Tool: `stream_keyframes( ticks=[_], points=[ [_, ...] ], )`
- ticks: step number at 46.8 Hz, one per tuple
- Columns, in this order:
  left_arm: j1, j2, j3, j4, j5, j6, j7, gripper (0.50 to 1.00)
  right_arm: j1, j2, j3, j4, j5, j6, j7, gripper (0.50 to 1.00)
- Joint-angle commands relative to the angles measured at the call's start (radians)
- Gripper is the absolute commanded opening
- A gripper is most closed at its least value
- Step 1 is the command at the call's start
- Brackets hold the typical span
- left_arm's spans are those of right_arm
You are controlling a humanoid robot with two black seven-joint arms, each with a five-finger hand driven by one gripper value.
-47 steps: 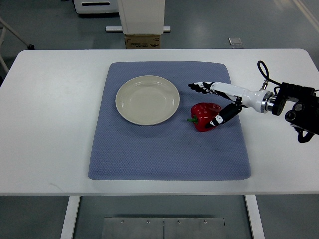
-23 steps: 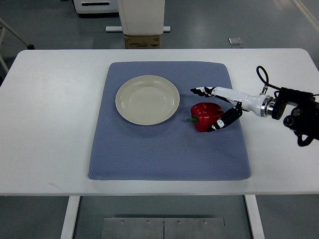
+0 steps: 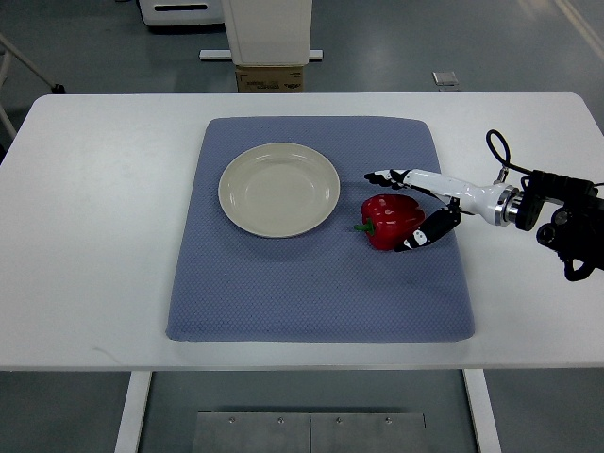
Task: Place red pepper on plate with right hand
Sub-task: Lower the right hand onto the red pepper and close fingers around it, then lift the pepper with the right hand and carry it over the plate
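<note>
A red pepper (image 3: pixel 389 219) with a green stem pointing left lies on the blue mat (image 3: pixel 319 274), just right of an empty cream plate (image 3: pixel 279 189). My right hand (image 3: pixel 404 209) reaches in from the right edge and brackets the pepper: its white fingers (image 3: pixel 389 176) pass behind the pepper's far side, and the black-tipped thumb (image 3: pixel 422 234) lies at its near right side. The fingers are spread and do not close on the pepper. The pepper rests on the mat.
The mat covers the middle of a white table (image 3: pixel 94 236). A cardboard box (image 3: pixel 271 77) and a white column base stand beyond the far edge. The right arm's black wrist housing (image 3: pixel 566 215) hangs over the table's right edge.
My right hand has sunk slightly toward the mat and drawn a little to the right, its fingers settling closer around the pepper. The pepper has not moved.
</note>
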Motion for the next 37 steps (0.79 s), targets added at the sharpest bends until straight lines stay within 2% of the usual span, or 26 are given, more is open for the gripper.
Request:
stream_keyframes(
  ticks=[1, 9, 20, 28, 32, 37],
  points=[
    [0.0, 0.0, 0.0, 0.0, 0.0, 0.0, 0.0, 1.0, 0.001, 0.0, 0.0, 0.0, 0.0, 0.0, 0.0, 0.897],
    [0.0, 0.0, 0.0, 0.0, 0.0, 0.0, 0.0, 1.0, -0.001, 0.002, 0.0, 0.0, 0.0, 0.0, 0.0, 0.88],
    [0.0, 0.0, 0.0, 0.0, 0.0, 0.0, 0.0, 1.0, 0.001, 0.002, 0.0, 0.0, 0.0, 0.0, 0.0, 0.803],
    [0.0, 0.0, 0.0, 0.0, 0.0, 0.0, 0.0, 1.0, -0.001, 0.003, 0.0, 0.0, 0.0, 0.0, 0.005, 0.786],
    [0.0, 0.0, 0.0, 0.0, 0.0, 0.0, 0.0, 1.0, -0.001, 0.005, 0.0, 0.0, 0.0, 0.0, 0.005, 0.761],
    [0.0, 0.0, 0.0, 0.0, 0.0, 0.0, 0.0, 1.0, -0.001, 0.007, 0.0, 0.0, 0.0, 0.0, 0.005, 0.696]
  ],
)
